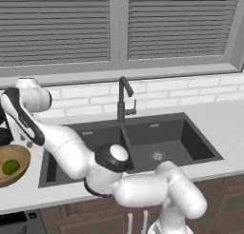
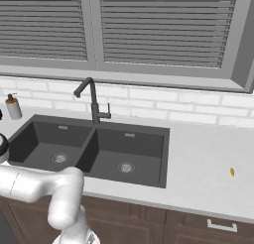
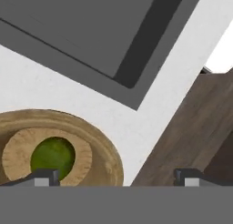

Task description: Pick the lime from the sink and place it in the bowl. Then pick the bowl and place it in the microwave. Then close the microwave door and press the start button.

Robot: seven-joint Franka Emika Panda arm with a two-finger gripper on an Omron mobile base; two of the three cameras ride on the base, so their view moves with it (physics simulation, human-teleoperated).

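White table (image 1: 224, 128): bowl (image 1: 14, 173) far left (lime inside), soap bottle (image 2: 13, 108) by the wall, sink (image 1: 143, 140) inset.

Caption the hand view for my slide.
Open gripper above the lime resting in the wooden bowl beside the sink.

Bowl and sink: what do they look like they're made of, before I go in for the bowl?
The bowl looks like wood: light brown, matte, faint grain, with a paler inside where the lime sits. The sink looks like dark grey matte composite or stone; it shows no metallic shine apart from the round drains, so the exact material is open.
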